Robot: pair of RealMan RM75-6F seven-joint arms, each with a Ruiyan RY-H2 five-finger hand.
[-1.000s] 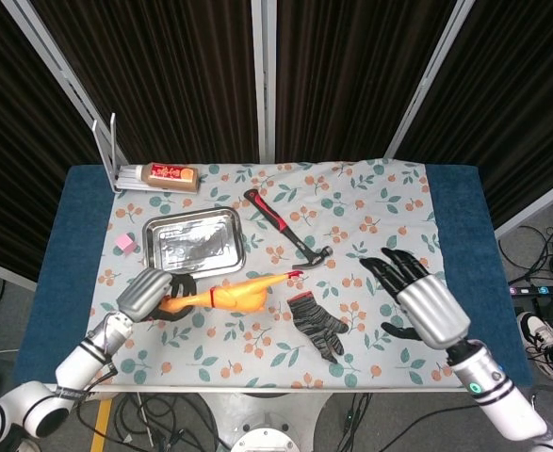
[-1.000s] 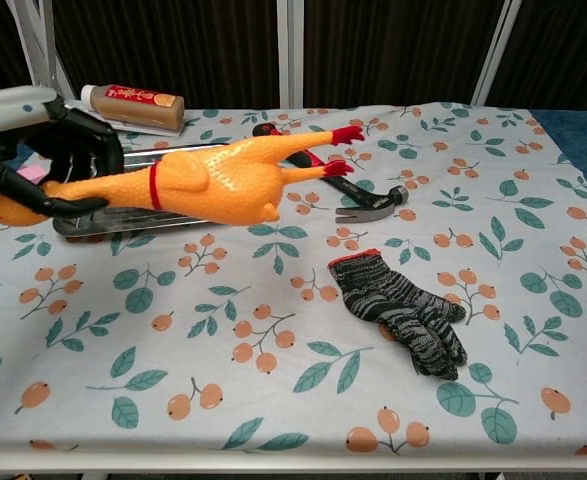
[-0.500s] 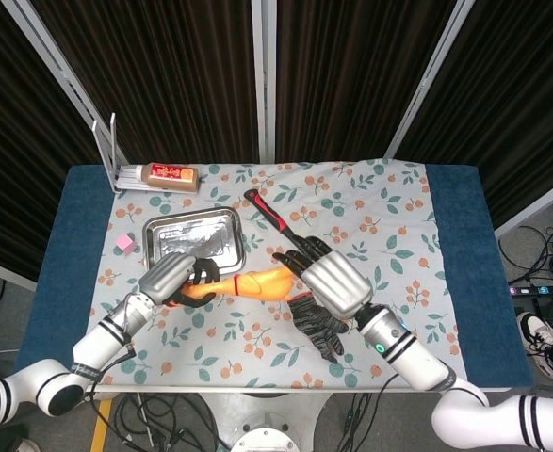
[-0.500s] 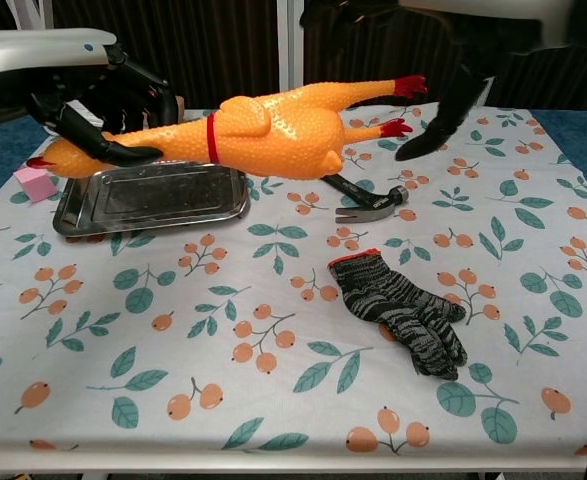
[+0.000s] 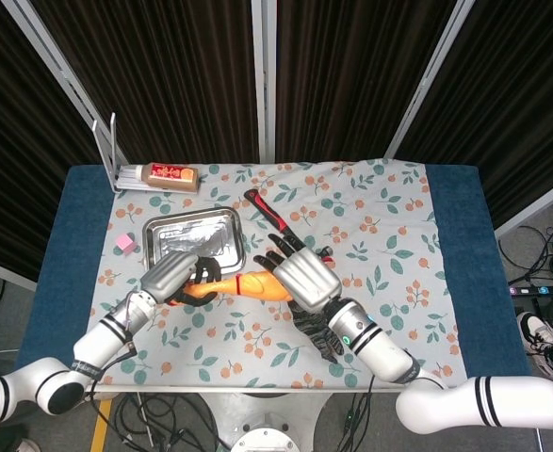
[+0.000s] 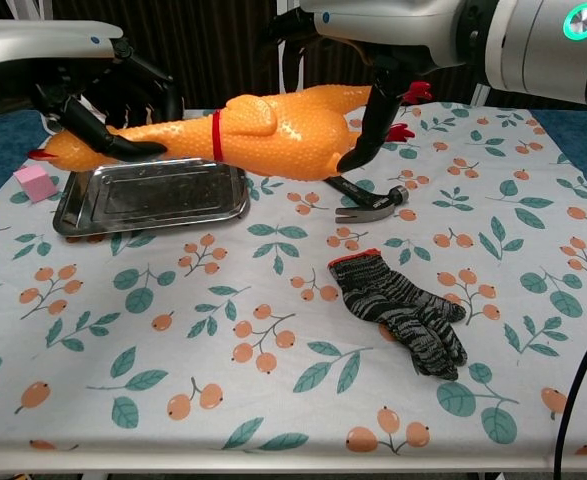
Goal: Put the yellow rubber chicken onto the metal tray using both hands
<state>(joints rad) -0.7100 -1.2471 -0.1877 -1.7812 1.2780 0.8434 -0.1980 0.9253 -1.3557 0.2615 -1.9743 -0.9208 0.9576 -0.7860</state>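
The yellow rubber chicken (image 5: 241, 285) (image 6: 263, 125) hangs level in the air, its head end by the metal tray (image 5: 189, 241) (image 6: 153, 197) and its red feet pointing right. My left hand (image 5: 170, 275) (image 6: 98, 95) grips its neck, just in front of the tray's near edge. My right hand (image 5: 304, 278) (image 6: 373, 60) is open around its rear end, fingers over the top and thumb down the near side. The tray lies bare on the floral cloth at the left.
A red-handled hammer (image 5: 281, 224) (image 6: 368, 205) lies right of the tray, partly under the chicken. A grey knit glove (image 5: 318, 331) (image 6: 403, 310) lies in front of it. A pink cube (image 5: 124, 242) (image 6: 35, 182) sits left of the tray; a bottle (image 5: 168, 176) lies at the back.
My right hand has swung in from the right and reached the chicken's rear. My left hand has lifted the chicken a little higher and moved it toward the tray.
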